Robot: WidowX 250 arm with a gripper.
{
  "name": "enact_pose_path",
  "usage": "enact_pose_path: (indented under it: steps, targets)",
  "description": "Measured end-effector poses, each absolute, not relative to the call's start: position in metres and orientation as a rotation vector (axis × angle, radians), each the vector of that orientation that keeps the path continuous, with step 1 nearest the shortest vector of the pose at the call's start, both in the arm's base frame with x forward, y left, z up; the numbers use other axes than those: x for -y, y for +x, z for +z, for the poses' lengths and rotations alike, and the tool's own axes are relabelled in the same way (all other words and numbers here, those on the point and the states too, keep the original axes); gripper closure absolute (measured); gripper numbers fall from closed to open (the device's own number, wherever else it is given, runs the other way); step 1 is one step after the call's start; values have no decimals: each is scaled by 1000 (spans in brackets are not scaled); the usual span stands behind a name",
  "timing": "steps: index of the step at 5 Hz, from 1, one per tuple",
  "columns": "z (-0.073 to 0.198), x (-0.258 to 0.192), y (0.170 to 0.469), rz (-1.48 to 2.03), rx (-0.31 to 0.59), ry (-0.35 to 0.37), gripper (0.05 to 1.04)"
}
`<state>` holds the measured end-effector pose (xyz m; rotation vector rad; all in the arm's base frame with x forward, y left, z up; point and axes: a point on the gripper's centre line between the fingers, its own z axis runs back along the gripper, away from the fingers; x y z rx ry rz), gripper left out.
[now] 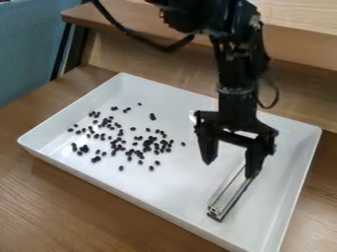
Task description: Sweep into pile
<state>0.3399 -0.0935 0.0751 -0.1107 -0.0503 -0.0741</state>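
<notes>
Presently, the dark beans (146, 149) lie scattered over the left half of the white tray (178, 192), denser toward its middle; no single pile is formed. Assessment: gathering remains largely outstanding. The metal bar (230, 192), presumably the sweeping tool, lies toward the tray's right edge, well apart from the beans. The end effector (228, 170) is spread above it, one fingertip beside the bar. The tray sits on a wooden table (79, 211).

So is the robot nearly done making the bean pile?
Not really. Nothing looks finished: the black beans lie scattered, with only loose clumps. Right now, the gripper is open at the metal bar, not squeezing it. Gripping that, then sweeping everything together, is probably left.
</notes>
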Motion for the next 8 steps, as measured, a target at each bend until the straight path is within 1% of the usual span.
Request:
enact_pose_path:
  steps: [1, 2, 3, 4, 5, 6, 7, 8]
  targets:
    - [74, 100, 340, -86, 73, -82, 84]
    - [60, 98, 342, -80, 52, -59, 84]
    - [50, 103, 348, -90, 33, -26, 84]
    - [41, 102, 348, -91, 12, -2, 84]
    - [34, 103, 351, -68, 23, -4, 137]
    - [29, 106, 353, -79, 54, -24, 424]
    - [27, 106, 352, -96, 53, -30, 676]
    - [28, 96, 351, -129, 52, -31, 683]
